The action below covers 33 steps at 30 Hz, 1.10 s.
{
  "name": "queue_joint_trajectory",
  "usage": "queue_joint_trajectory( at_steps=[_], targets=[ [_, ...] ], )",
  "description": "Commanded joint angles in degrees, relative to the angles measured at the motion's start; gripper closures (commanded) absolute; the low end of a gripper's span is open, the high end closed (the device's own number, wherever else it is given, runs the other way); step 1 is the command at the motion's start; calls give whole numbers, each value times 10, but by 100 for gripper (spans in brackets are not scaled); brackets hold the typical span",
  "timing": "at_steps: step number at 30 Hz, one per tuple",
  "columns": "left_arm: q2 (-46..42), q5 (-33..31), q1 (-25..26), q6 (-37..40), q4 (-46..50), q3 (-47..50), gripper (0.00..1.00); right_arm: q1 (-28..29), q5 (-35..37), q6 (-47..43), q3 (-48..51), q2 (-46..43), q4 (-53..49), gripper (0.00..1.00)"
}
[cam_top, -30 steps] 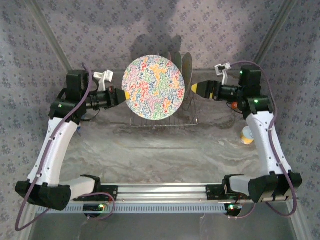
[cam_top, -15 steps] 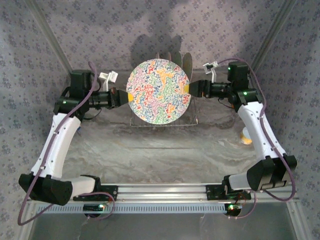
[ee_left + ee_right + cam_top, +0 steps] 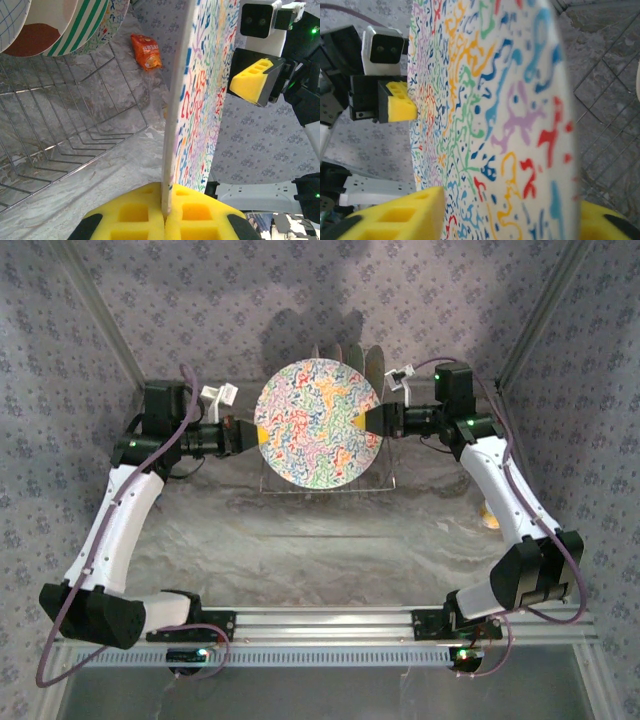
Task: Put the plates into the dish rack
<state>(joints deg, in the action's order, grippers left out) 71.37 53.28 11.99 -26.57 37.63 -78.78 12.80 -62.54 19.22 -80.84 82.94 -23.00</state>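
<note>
The left end effector had its yellow foam pads shut on one rim of a large round plate with a multicolour floral pattern, held upright on edge. The right end effector straddled the opposite rim, one pad at each face; it was still closing and had not yet clamped.

Beside and below the left end effector stood the thin silver wire dish rack. Four plates leaned on edge in it:

- a pale plaid plate
- a cream plate with a rust-red section
- a green-and-white striped plate
- a second floral plate

Four of the five plates appeared loaded. Only the held one was left to seat between the tines.

Beyond the rack, one orange snack packet lay on the tabletop.
</note>
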Motion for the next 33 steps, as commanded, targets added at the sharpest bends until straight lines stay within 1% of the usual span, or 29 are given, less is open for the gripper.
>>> queue_joint_trajectory(
  at_steps=[1,3,8,13,15,17,18,20,22,24,25,26,27,30,33],
  targets=[
    [-4,29,-3,-2,-41,1,100,4,-22,0,-7,1,13,70],
    [-4,30,-3,-4,-45,2,100,3,-24,1,-7,1,13,81],
    [-1,28,-3,-7,-51,5,100,1,-30,2,-7,1,13,100],
    [3,18,-2,-5,-52,9,99,1,-31,2,-9,-2,12,100],
    [4,13,-3,-3,-49,9,88,1,-29,3,-11,-2,10,100],
    [6,10,-5,0,-46,8,83,0,-24,5,-13,-2,8,100],
    [7,7,-7,1,-42,7,76,0,-21,7,-14,-2,8,100],
    [9,5,-15,2,-40,5,70,-1,-14,16,-17,-3,9,100],
    [11,6,-25,6,-34,0,61,0,8,31,-20,-6,12,100],
    [14,9,-37,16,-21,-11,56,2,31,44,-24,-9,11,100],
    [16,8,-45,24,-11,-19,48,3,47,53,-27,-12,11,100],
    [19,4,-54,31,0,-28,39,5,70,65,-29,-13,10,100],
    [20,0,-61,36,8,-35,33,6,95,83,-30,-17,10,100],
    [23,-27,-91,47,33,-52,19,22,183,110,-36,-33,2,100],
    [18,-85,-120,37,31,-53,4,56,290,103,-62,-46,-36,100]
  ],
)
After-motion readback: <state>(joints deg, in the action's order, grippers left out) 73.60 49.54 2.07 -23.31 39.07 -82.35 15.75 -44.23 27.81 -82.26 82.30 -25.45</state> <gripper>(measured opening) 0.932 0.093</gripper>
